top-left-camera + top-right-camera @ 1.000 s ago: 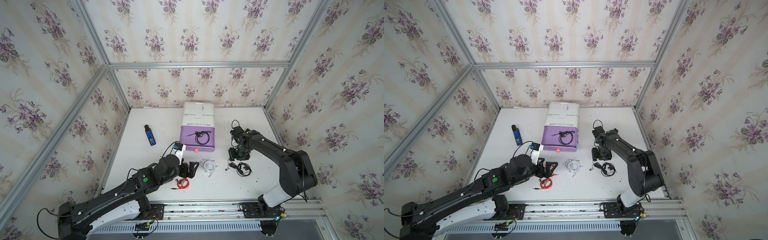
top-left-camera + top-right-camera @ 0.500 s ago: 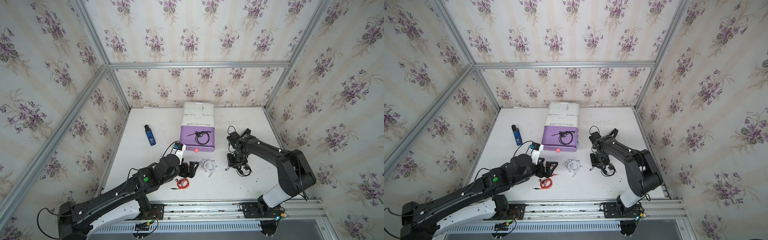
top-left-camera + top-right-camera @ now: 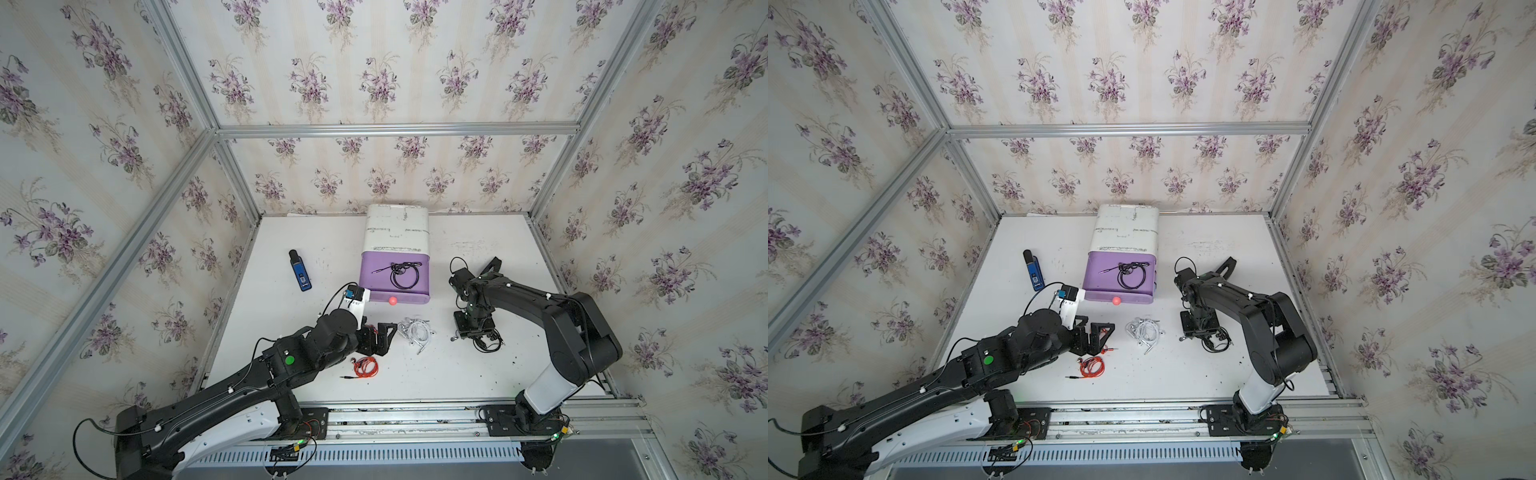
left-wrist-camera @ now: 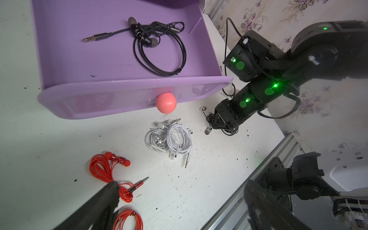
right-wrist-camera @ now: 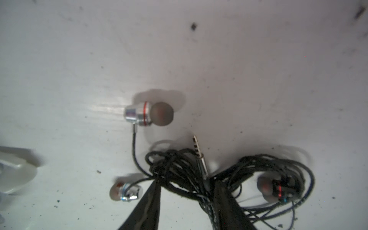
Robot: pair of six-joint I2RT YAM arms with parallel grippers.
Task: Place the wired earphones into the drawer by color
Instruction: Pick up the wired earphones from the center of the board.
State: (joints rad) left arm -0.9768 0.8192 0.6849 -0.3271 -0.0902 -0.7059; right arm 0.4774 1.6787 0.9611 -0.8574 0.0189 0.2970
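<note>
While the left pincer [image 3: 385, 340] hung with its jaws wide apart, the red earphones [image 3: 365, 368] lay just beside it and the white earphones [image 3: 415, 332] just past its tips. Beyond those, the purple drawer [image 3: 374, 272] held a coiled black set [image 3: 403, 274]. Only the right wrist view showed the right pincer [image 5: 187, 185] astride the black earphones [image 5: 179, 165] on the table [image 5: 239, 59], fingers [image 5: 151, 199] touching cord; whether it clamped them could not be told. Both top views hid that contact.
</note>
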